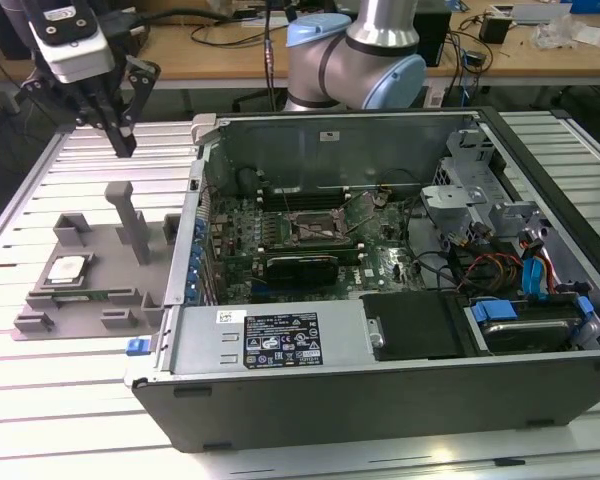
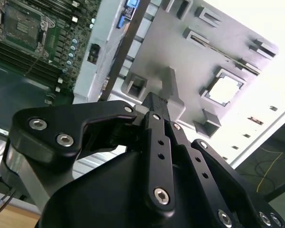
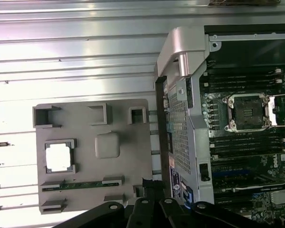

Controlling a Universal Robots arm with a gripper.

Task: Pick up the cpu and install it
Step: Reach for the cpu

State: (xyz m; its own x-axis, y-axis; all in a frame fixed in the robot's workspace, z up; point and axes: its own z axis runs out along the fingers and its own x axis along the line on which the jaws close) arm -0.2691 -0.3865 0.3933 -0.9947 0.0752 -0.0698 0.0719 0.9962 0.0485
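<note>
The cpu is a small silver square lying flat in a recess of the grey plastic fixture, on the exterior view's left beside the open computer case. It also shows bright in the second wrist view, cpu, and in the first wrist view, cpu. My gripper hangs well above the fixture's far side, fingers together and holding nothing; its tip is the gripper and gripper in both wrist views. The motherboard socket inside the case stands empty, also seen as socket and socket.
The fixture carries upright blocks near the cpu. The case's side wall rises between the fixture and the motherboard. Cables and a drive bay fill the case on the exterior view's right. The slatted metal table surrounds everything.
</note>
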